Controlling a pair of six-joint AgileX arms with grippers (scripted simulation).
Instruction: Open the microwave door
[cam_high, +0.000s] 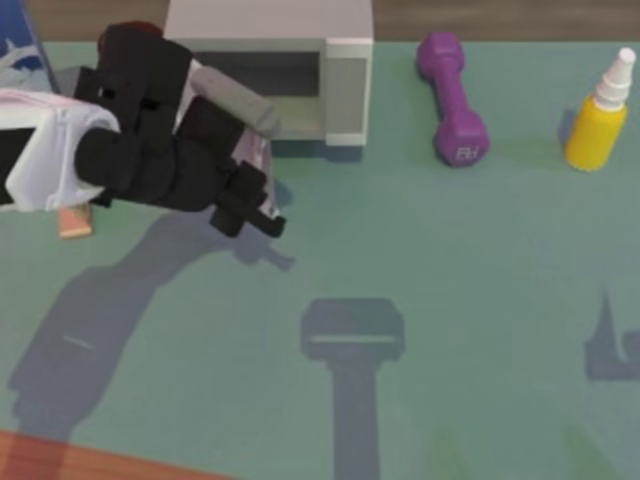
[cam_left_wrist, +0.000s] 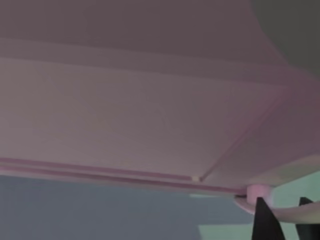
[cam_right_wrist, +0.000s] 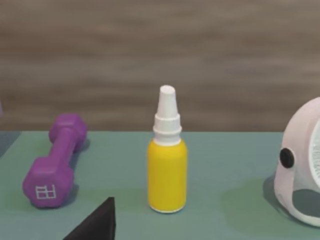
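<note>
Microwave door (cam_high: 238, 105) swung partly out from the microwave (cam_high: 300, 40), left gripper (cam_high: 250, 205) beside its free edge, jaw state not discernible; contact may be lost if the edge slides off the fingertips

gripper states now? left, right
Left gripper: at the swung-open microwave door; open or shut cannot be told.
Right gripper: only a dark tip in its wrist view; cannot be told.

Your count for this table:
Boxy silver-grey microwave (cam_high: 300, 60): one
Purple hexagonal-ended dumbbell (cam_high: 452, 98): one
Yellow plastic bottle with white nozzle (cam_high: 600, 110): one
White round fan (cam_right_wrist: 303, 165): one
Black robot arms you can see: one, the left
</note>
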